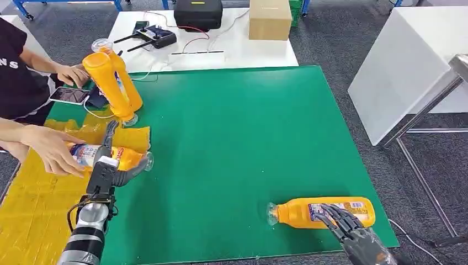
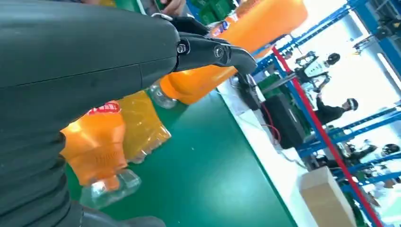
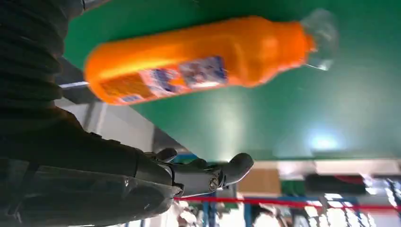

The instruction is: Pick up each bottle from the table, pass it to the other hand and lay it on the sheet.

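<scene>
One orange bottle (image 1: 309,212) (image 3: 198,61) lies on its side near the front right of the green mat (image 1: 232,143), clear cap to the left. My right hand (image 1: 350,229) (image 3: 71,161) hovers open at its base end, fingers spread over the label and the thumb off the bottle. A second orange bottle (image 1: 129,157) (image 2: 94,151) lies at the edge of the yellow sheet (image 1: 33,210). My left hand (image 1: 107,168) (image 2: 71,71) is over it with fingers stretched out, not closed. A person's hand (image 1: 52,150) grips that bottle's far end.
Two more orange bottles (image 1: 113,83) stand, one cap-down and one cap-up, at the mat's back left, by a phone (image 1: 69,95) and the person's other hand (image 1: 72,74). A white table behind carries a cardboard box (image 1: 269,19) and a black case (image 1: 197,12). Another white table (image 1: 403,61) stands on the right.
</scene>
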Controlling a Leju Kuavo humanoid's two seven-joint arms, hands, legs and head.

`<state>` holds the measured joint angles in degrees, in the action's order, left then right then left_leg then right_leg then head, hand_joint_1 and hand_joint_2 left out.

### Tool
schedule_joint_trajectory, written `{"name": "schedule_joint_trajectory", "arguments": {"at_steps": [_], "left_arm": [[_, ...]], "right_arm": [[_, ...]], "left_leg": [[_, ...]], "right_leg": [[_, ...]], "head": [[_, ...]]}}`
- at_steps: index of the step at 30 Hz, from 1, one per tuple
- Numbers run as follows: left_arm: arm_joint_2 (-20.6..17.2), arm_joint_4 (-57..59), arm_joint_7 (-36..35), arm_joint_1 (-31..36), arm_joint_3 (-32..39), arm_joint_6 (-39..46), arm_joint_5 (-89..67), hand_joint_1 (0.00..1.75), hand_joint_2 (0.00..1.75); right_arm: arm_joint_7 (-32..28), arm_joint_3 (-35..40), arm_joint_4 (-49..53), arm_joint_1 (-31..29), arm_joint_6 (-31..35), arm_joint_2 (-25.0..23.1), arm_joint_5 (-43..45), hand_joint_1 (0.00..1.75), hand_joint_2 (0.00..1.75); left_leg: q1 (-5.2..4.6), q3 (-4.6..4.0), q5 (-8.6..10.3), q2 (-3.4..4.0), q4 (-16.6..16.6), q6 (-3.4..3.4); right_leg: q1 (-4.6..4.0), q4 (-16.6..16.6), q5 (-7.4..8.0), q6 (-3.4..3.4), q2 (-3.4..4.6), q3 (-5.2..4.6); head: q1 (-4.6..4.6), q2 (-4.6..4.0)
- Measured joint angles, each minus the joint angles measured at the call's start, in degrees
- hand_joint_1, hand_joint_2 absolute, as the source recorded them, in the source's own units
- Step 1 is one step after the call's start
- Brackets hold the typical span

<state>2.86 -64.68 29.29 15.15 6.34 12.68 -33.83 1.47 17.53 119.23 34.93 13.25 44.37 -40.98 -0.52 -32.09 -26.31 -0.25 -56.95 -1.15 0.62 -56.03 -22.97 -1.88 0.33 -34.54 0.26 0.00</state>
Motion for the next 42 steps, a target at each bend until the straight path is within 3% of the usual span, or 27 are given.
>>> {"name": "schedule_joint_trajectory", "arguments": {"at_steps": [4, 19, 33, 42], "left_arm": [[-0.02, -1.01, 0.31, -0.28, -0.74, -0.35, 0.96, 0.0, 1.75], [-0.02, -2.88, 0.24, -1.87, -1.55, -1.75, 1.49, 0.0, 1.75], [-0.02, -3.54, 0.11, -2.24, -2.45, -2.86, 1.77, 0.0, 1.75], [-0.02, -3.54, 0.11, -2.21, -3.26, -3.45, 2.34, 0.0, 1.75]], "right_arm": [[2.45, -3.41, 0.65, 3.66, 0.0, 2.95, 0.61, 0.0, 1.75], [0.1, -11.08, -5.56, 0.96, -5.18, 0.06, -0.66, 0.0, 1.75], [-6.3, -14.73, -22.1, -13.42, -12.44, -10.02, -6.73, 0.0, 1.75], [-8.11, -15.93, -30.28, -18.96, -14.08, -12.38, -7.7, 0.0, 1.75]], "left_leg": [[0.0, 0.02, 0.01, 0.01, 0.0, -0.01], [0.01, 0.06, 0.01, 0.06, 0.0, -0.01], [0.01, 0.08, 0.02, 0.08, 0.0, -0.01], [0.01, 0.05, 0.02, 0.06, 0.0, -0.01]], "right_leg": [[-0.01, 0.0, 0.01, 0.0, 0.02, 0.01], [-0.02, -0.01, 0.01, 0.0, 0.06, 0.03], [-0.03, -0.02, 0.01, 0.0, 0.09, 0.03], [-0.02, -0.02, 0.01, 0.0, 0.08, 0.03]], "head": [[0.02, 0.0], [0.02, 0.02], [0.0, 0.0], [0.0, 0.02]]}}
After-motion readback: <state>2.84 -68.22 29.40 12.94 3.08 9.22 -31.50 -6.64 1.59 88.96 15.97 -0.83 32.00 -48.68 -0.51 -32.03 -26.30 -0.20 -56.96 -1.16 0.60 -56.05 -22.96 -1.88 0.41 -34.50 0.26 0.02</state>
